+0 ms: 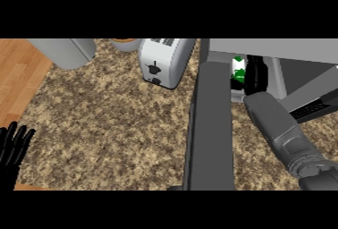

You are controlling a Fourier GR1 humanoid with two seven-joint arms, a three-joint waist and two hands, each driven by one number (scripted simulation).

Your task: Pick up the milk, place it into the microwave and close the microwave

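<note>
Milk (238, 70): upright inside the microwave (277, 50), just past the open door (211, 125)
Right hand (255, 74): mine, reaching into the cavity beside the milk, seemingly touching it; I cannot tell how my fingers stand
Left hand (13, 145): resting at the left edge, fingers straight
Toaster (165, 60): left of the door, on the counter (105, 120)

My right hand (255, 74) reaches into the microwave (277, 50) at the far right of the bench (112, 129), just beside the milk (238, 71), which stands inside near the opening. The microwave's door (210, 129) swings out toward me, left of my right forearm. The toaster (165, 60) stands left of the door, at the back. My left hand (13, 150) rests at the bench's near left edge.
</note>
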